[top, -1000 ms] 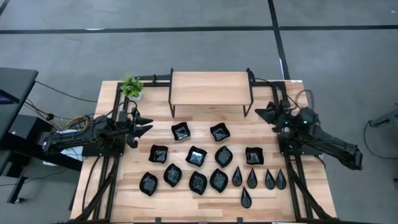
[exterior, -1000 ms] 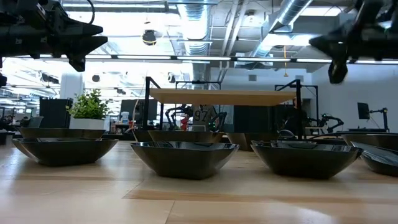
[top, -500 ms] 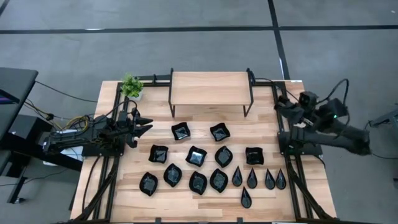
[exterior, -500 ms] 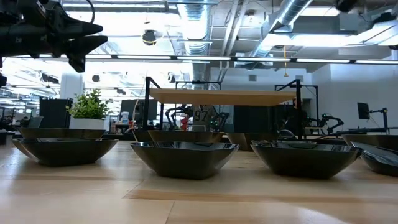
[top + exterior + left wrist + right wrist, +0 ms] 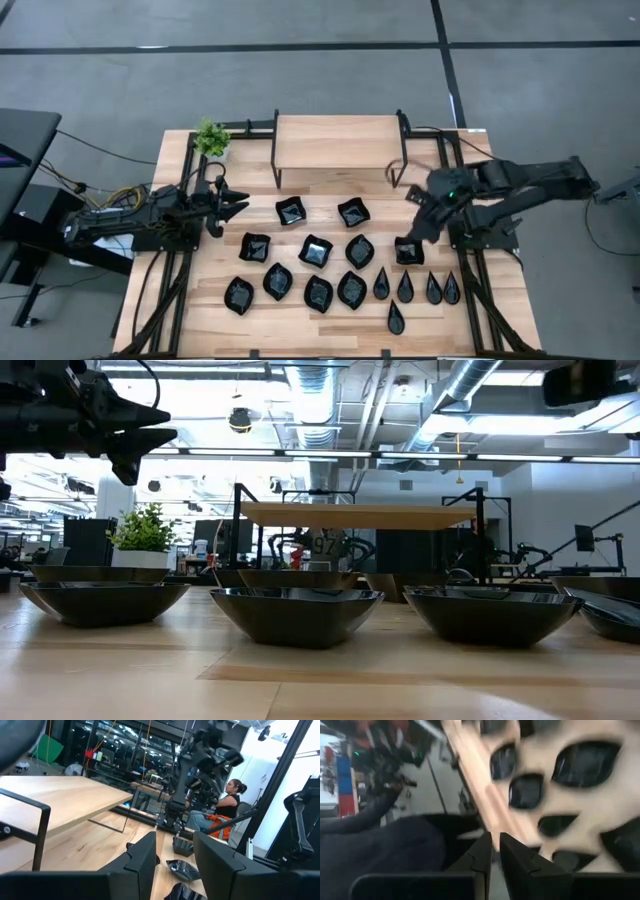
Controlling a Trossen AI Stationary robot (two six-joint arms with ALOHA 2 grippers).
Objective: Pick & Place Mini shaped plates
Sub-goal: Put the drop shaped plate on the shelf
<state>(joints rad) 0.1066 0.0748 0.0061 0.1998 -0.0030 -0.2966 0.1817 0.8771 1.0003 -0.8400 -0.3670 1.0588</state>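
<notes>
Several glossy black mini shaped plates lie flat on the wooden table: wavy squares (image 5: 291, 210), leaf shapes (image 5: 318, 293) and teardrops (image 5: 405, 287). The low view shows them as dark bowls (image 5: 297, 612). My right gripper (image 5: 412, 232) hangs in the air over the right-hand wavy square plate (image 5: 408, 252), slanting down, its fingers (image 5: 487, 851) shut with nothing between them. My left gripper (image 5: 238, 205) waits at the table's left side, level, open and holding nothing (image 5: 174, 865).
A low wooden shelf (image 5: 338, 142) stands at the table's far edge, with a small green plant (image 5: 211, 138) at its left. Black frame rails (image 5: 470, 290) run along both sides. A person (image 5: 230, 805) sits in the room beyond the table.
My right arm has risen from its place at the table's right edge, swung out and then back in over the plates, and tipped its gripper downward toward the right-hand wavy square plate. The plates have not moved.
</notes>
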